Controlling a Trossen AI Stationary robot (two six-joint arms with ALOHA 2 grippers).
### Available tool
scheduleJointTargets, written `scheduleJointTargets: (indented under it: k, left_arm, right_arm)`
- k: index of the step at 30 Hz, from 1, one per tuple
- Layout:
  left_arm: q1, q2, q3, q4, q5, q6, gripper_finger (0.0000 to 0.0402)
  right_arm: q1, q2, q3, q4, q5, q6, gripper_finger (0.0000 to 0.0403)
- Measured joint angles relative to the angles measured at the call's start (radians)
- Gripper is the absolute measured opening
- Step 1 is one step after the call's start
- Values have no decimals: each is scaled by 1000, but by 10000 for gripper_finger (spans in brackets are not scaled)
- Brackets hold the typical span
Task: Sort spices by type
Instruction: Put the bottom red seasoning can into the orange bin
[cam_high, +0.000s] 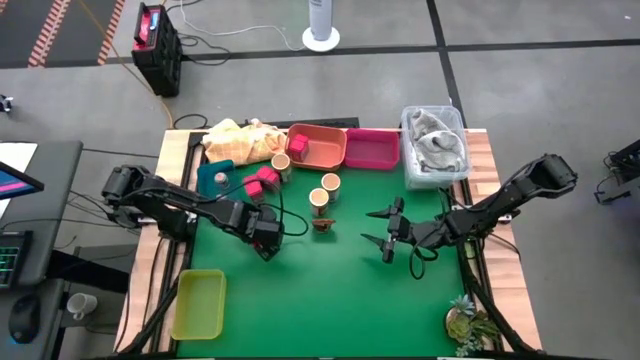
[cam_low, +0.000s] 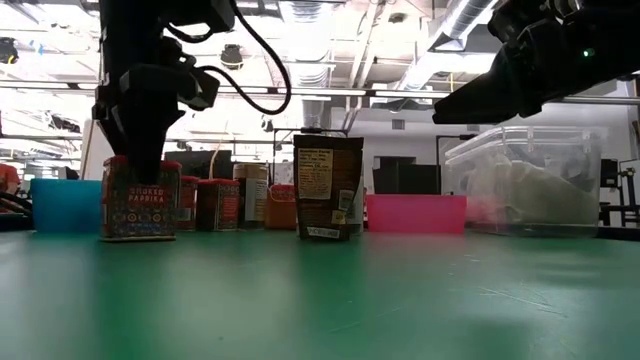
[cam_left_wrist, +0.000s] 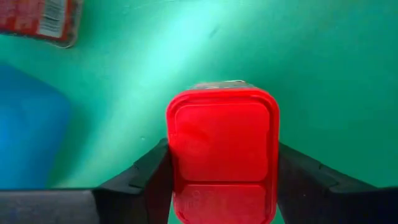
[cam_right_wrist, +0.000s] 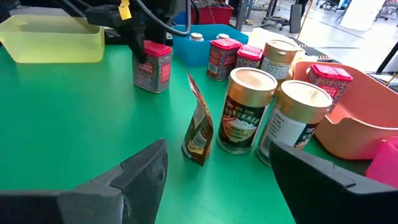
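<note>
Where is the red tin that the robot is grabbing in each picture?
High view: hidden beneath the left gripper.
Low view: red tin, far left, under the gripper.
Left wrist view: centre, between the fingers.
Right wrist view: upper left.
Shared landmark: brown pouch.

The left gripper (cam_high: 264, 237) stands over a smoked paprika tin (cam_low: 140, 212) on the mat's left half, fingers on either side of it, with the right gripper (cam_high: 385, 232) well apart on the right half. Between them a spice pouch (cam_high: 322, 223) stands just in front of two round jars (cam_right_wrist: 249, 109). Behind these, along the table's far edge, sit a cloth (cam_high: 238, 138), two trays (cam_high: 330, 150) and a lidded bin (cam_high: 436, 147).
</note>
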Motion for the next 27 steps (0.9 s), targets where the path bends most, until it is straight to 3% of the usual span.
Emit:
scheduleJointTargets:
  k: [9, 14, 18, 27]
  left_arm:
    - [53, 1, 190, -6, 22, 113, 210]
    - [129, 1, 329, -43, -137, 234, 210]
    - [211, 0, 391, 29, -239, 347, 210]
    - [480, 36, 397, 245, -165, 481, 210]
  right_arm:
    - [-2, 0, 0, 1, 0, 0, 302]
    - [-2, 0, 0, 1, 0, 1, 302]
    - [-2, 0, 0, 1, 0, 1, 302]
    - [-2, 0, 0, 1, 0, -1, 301]
